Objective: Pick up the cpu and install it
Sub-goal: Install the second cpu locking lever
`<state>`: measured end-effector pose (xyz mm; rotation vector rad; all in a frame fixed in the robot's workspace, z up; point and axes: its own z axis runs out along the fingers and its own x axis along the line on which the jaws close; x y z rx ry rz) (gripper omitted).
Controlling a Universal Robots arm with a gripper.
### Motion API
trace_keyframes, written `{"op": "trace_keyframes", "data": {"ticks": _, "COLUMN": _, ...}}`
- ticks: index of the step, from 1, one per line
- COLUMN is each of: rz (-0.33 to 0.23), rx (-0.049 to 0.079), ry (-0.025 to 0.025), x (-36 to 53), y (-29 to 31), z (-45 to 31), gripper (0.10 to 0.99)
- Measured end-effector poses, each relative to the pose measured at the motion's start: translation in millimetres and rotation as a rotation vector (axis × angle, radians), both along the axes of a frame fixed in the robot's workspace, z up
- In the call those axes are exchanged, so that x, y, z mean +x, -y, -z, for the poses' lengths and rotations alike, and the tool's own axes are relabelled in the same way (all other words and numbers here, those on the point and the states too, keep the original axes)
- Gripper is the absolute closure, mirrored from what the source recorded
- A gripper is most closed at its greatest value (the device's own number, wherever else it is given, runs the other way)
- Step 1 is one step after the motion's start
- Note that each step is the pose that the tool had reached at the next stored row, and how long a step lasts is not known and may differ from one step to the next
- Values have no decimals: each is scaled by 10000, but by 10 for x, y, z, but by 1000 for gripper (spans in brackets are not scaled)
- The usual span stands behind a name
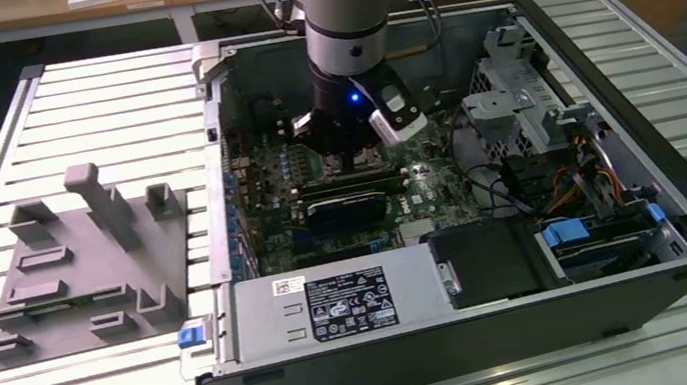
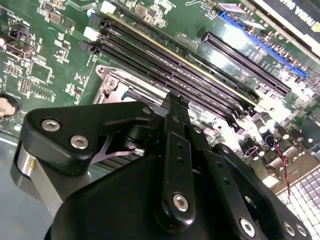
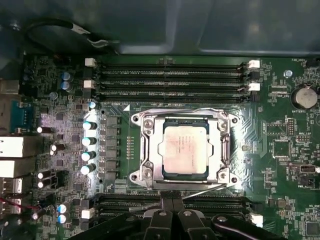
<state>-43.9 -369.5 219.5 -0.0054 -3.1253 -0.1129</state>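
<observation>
cpu [image 3: 183,149]: flat square, pale matte metal lid, seated in the socket under a silver frame [image 3: 145,150], just ahead of the fingertips and not touching them. Gripper [image 3: 172,204] fingers [image 3: 161,217] pressed together, holding nothing. Black matte linkage hides most of the socket in the second wrist view. Arm [image 1: 347,20] points straight down into the case [image 1: 620,244]. Grey holder block [image 1: 85,269] sits well off to the side.
</observation>
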Motion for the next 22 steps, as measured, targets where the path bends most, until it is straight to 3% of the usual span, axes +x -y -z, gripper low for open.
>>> {"op": "trace_keyframes", "data": {"ticks": 6, "rz": 2, "rx": 259, "ry": -1, "x": -41, "y": 93, "z": -1, "gripper": 980}}
{"op": "trace_keyframes", "data": {"ticks": 14, "rz": -1, "rx": 549, "ry": -1, "x": -110, "y": 147, "z": 11, "gripper": 980}}
{"op": "trace_keyframes", "data": {"ticks": 22, "rz": 1, "rx": 585, "ry": -8, "x": -114, "y": 147, "z": 133, "gripper": 980}}
